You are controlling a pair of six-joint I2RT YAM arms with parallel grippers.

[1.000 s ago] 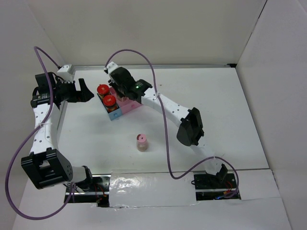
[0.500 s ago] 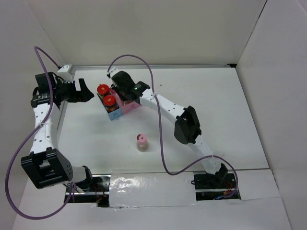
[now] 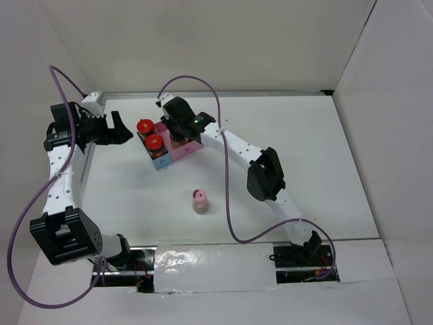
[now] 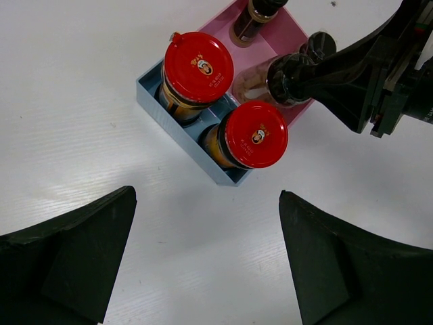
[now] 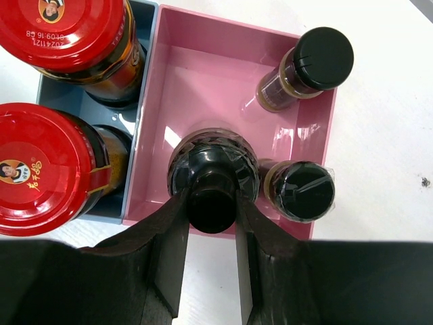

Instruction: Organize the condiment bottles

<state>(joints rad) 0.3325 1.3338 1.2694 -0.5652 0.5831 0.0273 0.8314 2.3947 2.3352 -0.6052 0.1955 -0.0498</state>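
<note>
Right wrist shows two red-lidded jars point(image 5: 47, 169), three black-capped bottles point(image 5: 323, 57).

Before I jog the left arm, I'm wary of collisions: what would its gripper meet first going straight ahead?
Probably the nearer red-lidded jar in the tray's blue compartment, ahead of the open left gripper; depth is unclear, so the table might come first.

Two red-lidded jars point(image 4: 198, 66) upright in blue compartment point(image 4: 146, 95); three black-capped bottles point(image 5: 325, 57) in pink compartment point(image 5: 203, 84); pink-capped jar point(image 3: 200, 202) upright, apart
</note>
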